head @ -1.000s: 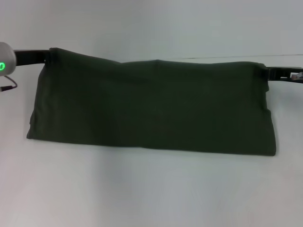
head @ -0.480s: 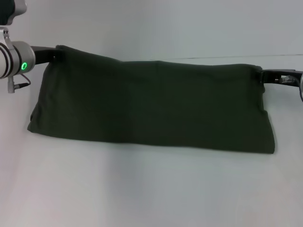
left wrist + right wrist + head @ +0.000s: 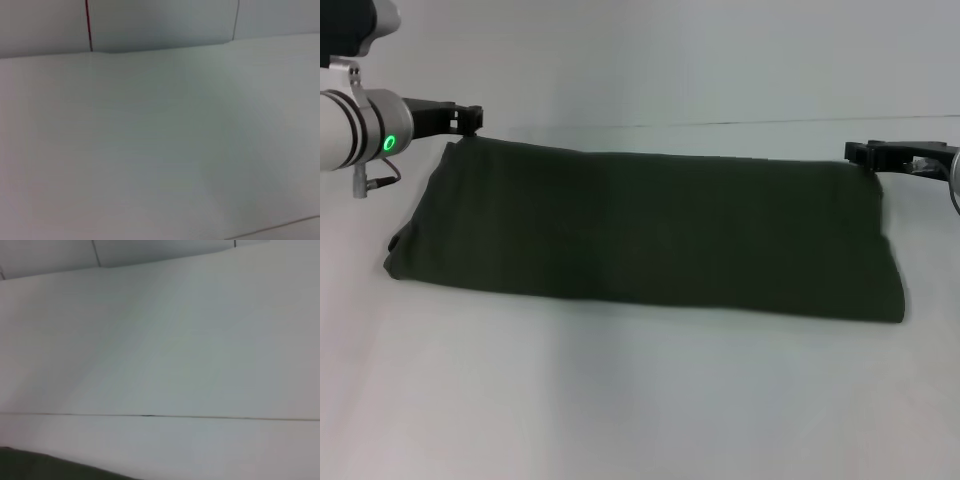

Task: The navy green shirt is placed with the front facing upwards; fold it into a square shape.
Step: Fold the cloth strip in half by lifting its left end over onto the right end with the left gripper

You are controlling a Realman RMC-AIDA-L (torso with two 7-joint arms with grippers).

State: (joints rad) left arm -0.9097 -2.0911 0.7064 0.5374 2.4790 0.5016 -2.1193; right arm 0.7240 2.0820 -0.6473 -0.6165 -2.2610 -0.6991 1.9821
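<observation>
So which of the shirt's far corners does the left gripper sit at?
The far left corner of the navy green shirt; the left gripper sits there, while the right gripper sits at the far right corner.

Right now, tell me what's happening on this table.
The robot is folding the navy green shirt, which lies on the white table as a long folded band with its plain side showing. The left gripper sits at the band's far left corner and the right gripper at its far right corner. Whether either one grips the cloth cannot be told. The shirt is not yet a square.
</observation>
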